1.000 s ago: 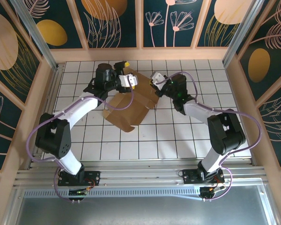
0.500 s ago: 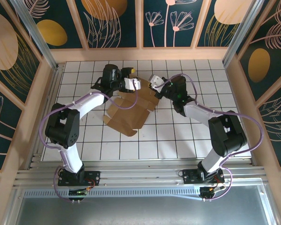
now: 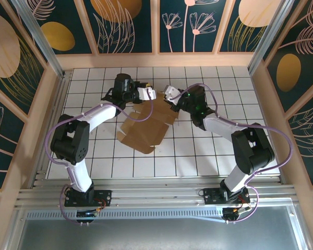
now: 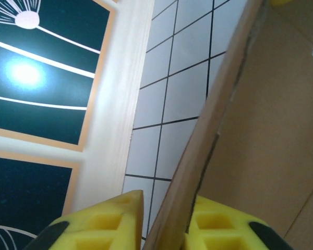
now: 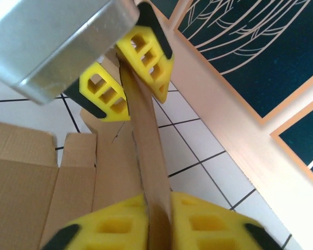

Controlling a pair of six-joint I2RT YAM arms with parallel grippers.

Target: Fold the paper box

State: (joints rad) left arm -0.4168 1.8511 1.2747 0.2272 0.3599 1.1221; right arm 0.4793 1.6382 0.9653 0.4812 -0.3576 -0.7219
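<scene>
Left claw [image 3: 147, 94] and right claw [image 3: 168, 92], top view: both mine are tip to tip near the middle of the bench's [image 3: 198, 156] far edge, on a raised flap [image 3: 159, 103]. The box [image 3: 143, 133] lies opened out, mostly flat, from there toward the bench centre, slightly left of middle.

Left wrist view: my yellow fingers [image 4: 101, 224] sit either side of the flap's edge, which runs up between them. The right one is on the card. A sliver of tile shows beside the left one, so I can't tell if this claw is clamped. The brown panel is on the right, with white tiles and a wooden border [image 4: 112, 104] on the left.

Right wrist view: my right fingers [image 5: 214, 224] sit either side of the upright flap, opening a little. Further along the same flap my left claw's fingers [image 5: 101, 91] straddle it. Flat box panels lie at lower left on the tiles.
</scene>
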